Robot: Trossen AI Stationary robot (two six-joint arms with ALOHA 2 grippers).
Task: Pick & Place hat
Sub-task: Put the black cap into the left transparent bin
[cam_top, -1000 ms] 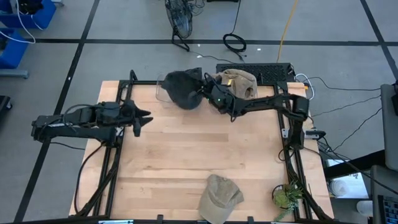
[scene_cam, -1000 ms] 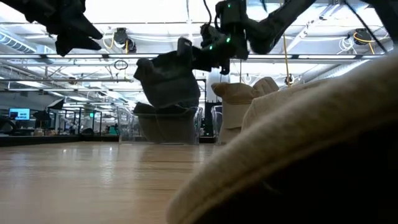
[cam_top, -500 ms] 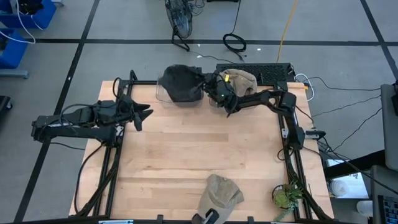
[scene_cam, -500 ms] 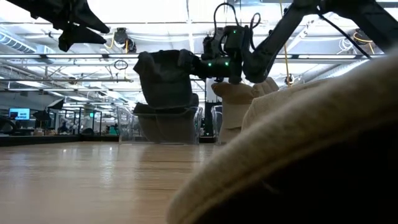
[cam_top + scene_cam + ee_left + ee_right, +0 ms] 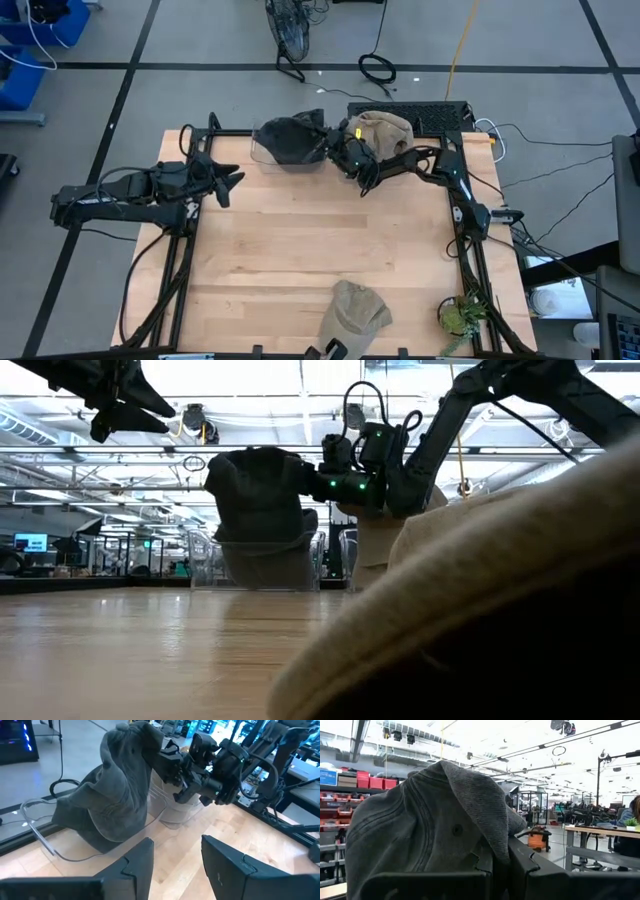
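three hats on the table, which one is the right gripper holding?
The dark grey hat, at the far edge over the clear bin. The right gripper is clamped on it. The two tan hats, one behind the gripper and one at the near edge, lie untouched.

Even bright overhead light, soft shadows; ceiling glare in low view, nearest tan hat (image 5: pixel 480 610) blurred.

matt grey cloth hat (image 5: pixel 288 142), wooden table (image 5: pixel 300 260)

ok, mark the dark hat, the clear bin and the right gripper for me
dark hat (image 5: pixel 120 795), left wrist view, on its crown.
clear bin (image 5: pixel 37 827), left wrist view, on its near rim.
right gripper (image 5: pixel 335 150), high view, at the fingertips pinching the hat's edge.
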